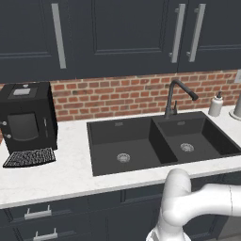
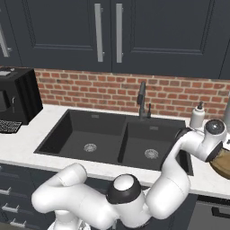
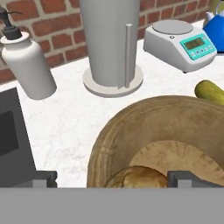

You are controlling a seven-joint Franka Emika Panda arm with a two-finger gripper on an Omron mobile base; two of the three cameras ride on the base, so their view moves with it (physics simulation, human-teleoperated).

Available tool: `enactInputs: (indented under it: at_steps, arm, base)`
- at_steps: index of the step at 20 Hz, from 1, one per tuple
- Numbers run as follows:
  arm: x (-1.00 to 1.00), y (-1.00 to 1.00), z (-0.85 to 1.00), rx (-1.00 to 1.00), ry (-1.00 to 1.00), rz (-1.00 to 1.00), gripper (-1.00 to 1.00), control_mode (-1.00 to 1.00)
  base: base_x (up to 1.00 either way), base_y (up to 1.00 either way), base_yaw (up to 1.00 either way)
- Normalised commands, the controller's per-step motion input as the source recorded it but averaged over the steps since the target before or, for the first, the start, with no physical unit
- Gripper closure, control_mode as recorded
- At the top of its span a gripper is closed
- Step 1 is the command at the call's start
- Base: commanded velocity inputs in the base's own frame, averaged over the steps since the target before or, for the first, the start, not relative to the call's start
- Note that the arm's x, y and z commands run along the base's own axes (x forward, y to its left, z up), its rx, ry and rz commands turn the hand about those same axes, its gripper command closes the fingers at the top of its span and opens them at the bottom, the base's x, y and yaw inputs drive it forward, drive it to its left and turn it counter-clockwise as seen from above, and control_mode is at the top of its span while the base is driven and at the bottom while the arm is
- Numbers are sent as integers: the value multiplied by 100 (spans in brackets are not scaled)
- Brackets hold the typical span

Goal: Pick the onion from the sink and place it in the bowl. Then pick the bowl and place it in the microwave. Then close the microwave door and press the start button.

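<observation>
Onion sits inside the wooden bowl, low against the near wall, right below my pincer, whose two tips stand spread wide with nothing between them. I judge the first step done: the onion is in the bowl, and my hand hangs just over it, free of it.

The bowl rests on the marble table to the right of the black double sink, its edge showing past my wrist in the right base view. Both basins lie bare down to their silver drains. Just beyond the bowl stands a grey paper towel holder on its round foot, with a white soap dispenser at the sink's corner, a kitchen scale against the brick wall, a blue kettle past it, and something yellow-green touching or just beside the bowl's far rim; I cannot tell what it is.

Next comes lifting the bowl. Its walls are thick, so I reckon a grip over one wall at the rim is the only hold my spread allows, and the onion may roll as it tilts. A black coffee machine stands well apart, left of the sink.
</observation>
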Motion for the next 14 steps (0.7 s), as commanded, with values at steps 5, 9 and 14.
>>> enactInputs:
  at_steps: [5, 9, 14]
  arm:
    - [-9, 17, 2, -2, -5, -6, -100, -100]
    - [-13, 31, 7, -5, -1, -5, -100, -100]
    - [-19, 22, 25, -3, -3, -6, -100, -100]
  base:
    - [0, 0, 0]
    - [0, 0, 0]
    - [0, 0, 0]
